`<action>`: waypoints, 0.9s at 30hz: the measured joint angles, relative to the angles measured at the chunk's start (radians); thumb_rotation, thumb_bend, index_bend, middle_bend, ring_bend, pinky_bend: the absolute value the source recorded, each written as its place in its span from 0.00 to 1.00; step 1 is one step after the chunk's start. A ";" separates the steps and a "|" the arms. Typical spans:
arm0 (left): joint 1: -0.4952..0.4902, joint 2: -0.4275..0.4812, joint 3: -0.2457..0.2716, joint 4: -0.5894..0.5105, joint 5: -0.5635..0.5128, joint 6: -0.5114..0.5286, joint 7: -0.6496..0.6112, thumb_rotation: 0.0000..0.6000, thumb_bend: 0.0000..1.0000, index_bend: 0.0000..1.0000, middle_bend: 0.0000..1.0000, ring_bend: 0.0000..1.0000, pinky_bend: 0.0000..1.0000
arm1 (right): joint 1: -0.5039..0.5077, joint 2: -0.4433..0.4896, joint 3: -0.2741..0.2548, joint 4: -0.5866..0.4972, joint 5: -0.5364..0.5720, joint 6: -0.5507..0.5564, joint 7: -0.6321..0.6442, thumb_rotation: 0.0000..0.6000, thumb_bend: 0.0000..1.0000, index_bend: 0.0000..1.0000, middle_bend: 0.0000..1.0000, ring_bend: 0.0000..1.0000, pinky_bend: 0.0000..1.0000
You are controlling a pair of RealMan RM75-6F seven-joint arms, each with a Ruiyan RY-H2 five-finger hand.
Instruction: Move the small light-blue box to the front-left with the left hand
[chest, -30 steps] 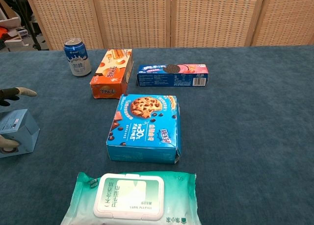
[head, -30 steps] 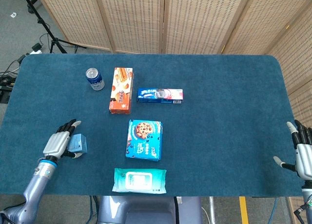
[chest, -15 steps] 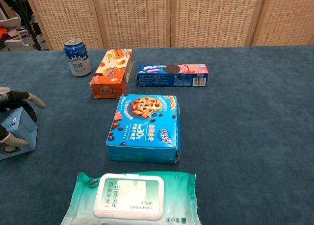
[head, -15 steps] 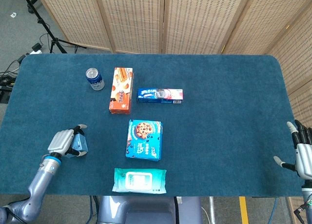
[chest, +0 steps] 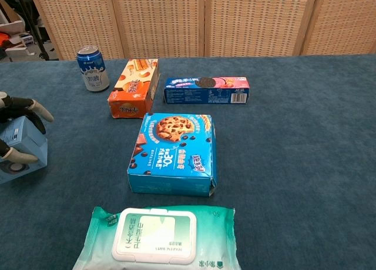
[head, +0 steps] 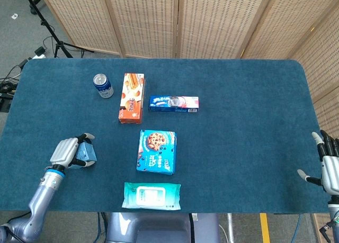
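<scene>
The small light-blue box [head: 85,155] sits at the front-left of the blue table; in the chest view the box [chest: 22,145] shows at the far left edge. My left hand [head: 66,152] wraps around its back and left side, fingers curled down around it, and grips it; the left hand [chest: 16,108] is partly cut off by the chest view's edge. My right hand [head: 329,166] hangs at the table's right front corner, fingers spread, holding nothing.
A cookie box [head: 157,151] lies mid-table, a wet-wipes pack [head: 152,195] in front of it. Farther back are an orange biscuit box [head: 132,97], a blue cookie pack [head: 174,103] and a blue can [head: 103,86].
My left hand went from being wide open beside the box to closing its fingers around it. The box shifted slightly. The right hand stayed still.
</scene>
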 measured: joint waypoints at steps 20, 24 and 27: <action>0.037 -0.401 0.058 0.802 0.454 0.414 -1.293 1.00 0.00 0.44 0.44 0.39 0.49 | 0.002 -0.005 0.000 0.003 0.001 -0.001 -0.008 1.00 0.00 0.00 0.00 0.00 0.00; 0.036 -0.472 0.063 0.889 0.457 0.426 -1.380 1.00 0.00 0.44 0.44 0.38 0.49 | 0.002 -0.006 0.000 0.002 0.002 -0.002 -0.012 1.00 0.00 0.00 0.00 0.00 0.00; 0.036 -0.515 0.061 0.944 0.449 0.427 -1.424 1.00 0.00 0.44 0.44 0.38 0.49 | 0.002 -0.006 0.000 0.002 0.004 -0.002 -0.013 1.00 0.00 0.00 0.00 0.00 0.00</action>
